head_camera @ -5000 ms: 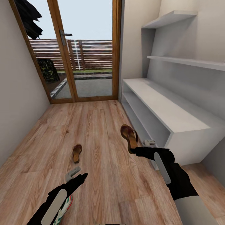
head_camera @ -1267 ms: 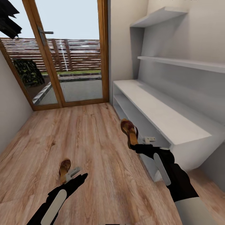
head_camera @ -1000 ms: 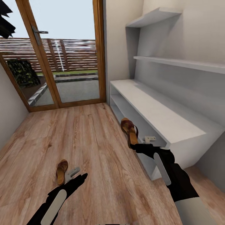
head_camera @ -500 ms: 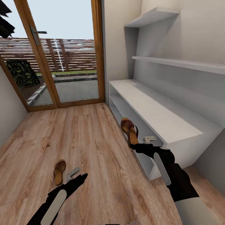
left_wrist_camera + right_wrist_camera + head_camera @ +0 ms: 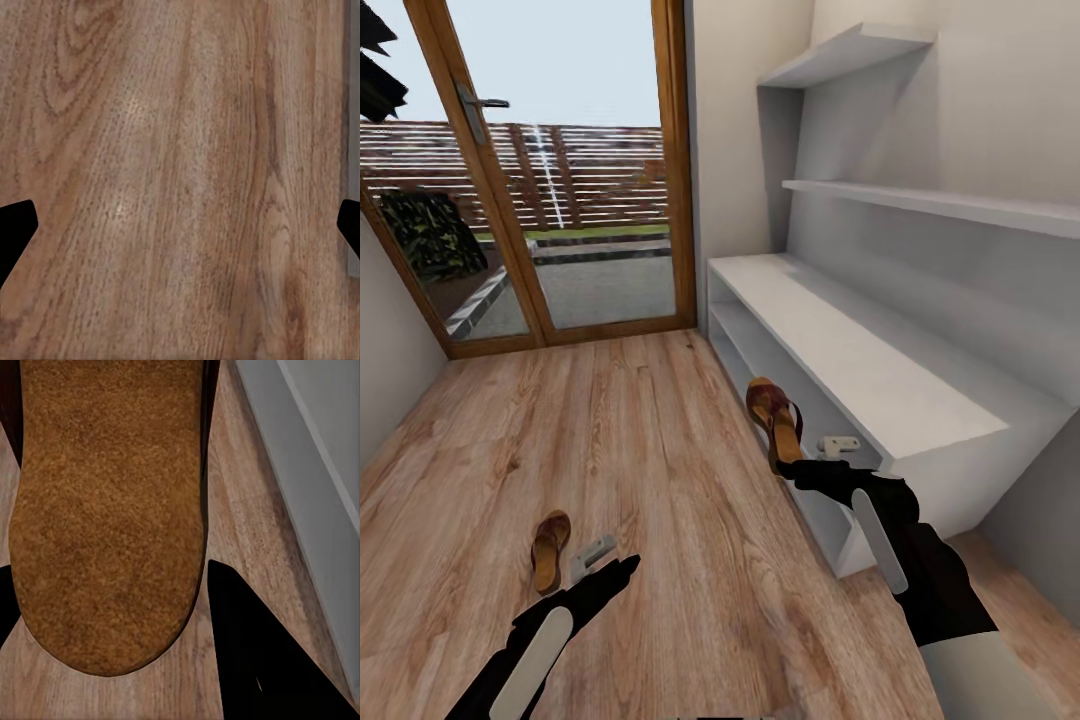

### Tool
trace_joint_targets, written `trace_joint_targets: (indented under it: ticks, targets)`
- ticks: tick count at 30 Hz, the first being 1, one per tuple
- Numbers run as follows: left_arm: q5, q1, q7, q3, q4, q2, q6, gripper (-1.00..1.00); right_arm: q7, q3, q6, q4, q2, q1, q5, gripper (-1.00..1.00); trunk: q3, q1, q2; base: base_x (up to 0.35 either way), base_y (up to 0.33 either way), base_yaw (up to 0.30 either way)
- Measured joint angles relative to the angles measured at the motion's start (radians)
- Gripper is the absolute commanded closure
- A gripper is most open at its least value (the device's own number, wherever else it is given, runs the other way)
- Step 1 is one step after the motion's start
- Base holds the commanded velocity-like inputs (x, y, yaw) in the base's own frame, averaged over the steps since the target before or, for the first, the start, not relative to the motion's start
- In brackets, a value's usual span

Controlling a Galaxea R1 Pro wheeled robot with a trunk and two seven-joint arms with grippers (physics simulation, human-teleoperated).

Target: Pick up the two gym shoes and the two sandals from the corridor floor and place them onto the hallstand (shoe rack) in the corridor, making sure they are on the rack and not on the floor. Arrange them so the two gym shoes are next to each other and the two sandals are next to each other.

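Observation:
My right gripper [image 5: 792, 468] is shut on the heel of a brown sandal [image 5: 774, 418], held off the wood floor [image 5: 660, 450] beside the white hallstand [image 5: 880, 375]. The right wrist view has the sandal's tan sole [image 5: 112, 510] between the dark fingers [image 5: 255, 660], with the rack's white side [image 5: 315, 472] close by. A second sandal [image 5: 550, 548] lies flat on the floor just ahead of my left gripper [image 5: 615, 570]. The left gripper [image 5: 180, 232] is open over bare planks, its fingertips [image 5: 15, 225] at the picture's edges. The gym shoes are out of view.
A glazed wooden door [image 5: 560, 200] closes the far end of the corridor. Two white floating shelves [image 5: 920, 195] hang above the rack. A beige wall [image 5: 385, 390] bounds the left side. The rack's top and its open shelf levels [image 5: 760, 345] hold nothing.
Over five seconds the camera swung right, shifting the door and floor sandal leftward and dropping a gym shoe out of frame. In the last half second nothing has visibly moved.

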Motion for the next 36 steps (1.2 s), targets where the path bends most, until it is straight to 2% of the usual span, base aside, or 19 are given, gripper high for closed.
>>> trace_joint_targets:
  ticks: [8,18,36]
  targets:
    - [-0.001,0.000,0.001,0.000,0.000,0.000,0.000,-1.00,0.000,0.000,0.000,0.000,0.000,0.000,0.000,1.00,0.000,0.000,0.000,0.023,0.000,0.000]
    - [-0.001,0.000,0.001,-0.001,0.000,-0.001,0.000,-1.00,0.000,0.001,0.000,0.000,0.000,0.000,0.000,1.00,0.000,0.000,0.000,0.175,0.000,0.000]
    - [-0.001,0.000,0.003,-0.003,-0.001,-0.002,0.000,-1.00,0.003,-0.001,-0.005,0.000,0.000,0.001,0.000,1.00,0.000,0.000,0.000,0.013,0.005,0.000]
